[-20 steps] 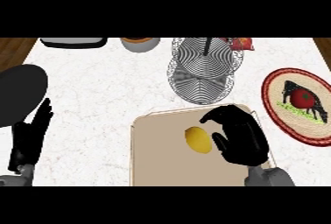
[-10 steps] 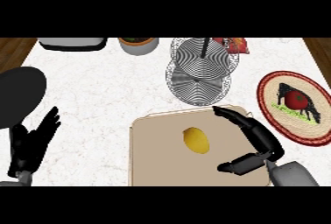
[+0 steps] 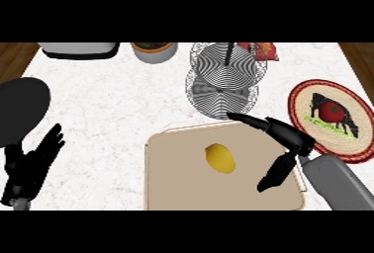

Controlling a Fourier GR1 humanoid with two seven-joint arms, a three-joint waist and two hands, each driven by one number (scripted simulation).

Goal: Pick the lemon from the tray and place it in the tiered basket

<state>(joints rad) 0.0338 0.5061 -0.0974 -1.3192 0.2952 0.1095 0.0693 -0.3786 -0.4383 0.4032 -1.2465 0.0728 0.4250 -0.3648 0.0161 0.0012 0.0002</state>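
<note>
Waiting on the grab, nothing's been picked up yet.

The small yellow lemon (image 3: 220,158) sits on the flat beige rectangular tray (image 3: 175,190), so from where I'm standing the whole pick and the drop into the round wire tiered basket (image 3: 223,81) are left to do. The robot's right hand (image 3: 291,143) hangs just right of the lemon, fingers and thumb spread wide, holding nothing and not touching the fruit. Its left hand (image 3: 29,165) rests open by the left edge, fingers up.

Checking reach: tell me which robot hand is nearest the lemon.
The right robot hand, spread open over the tray beside the lemon; the left robot hand rests far away.
</note>
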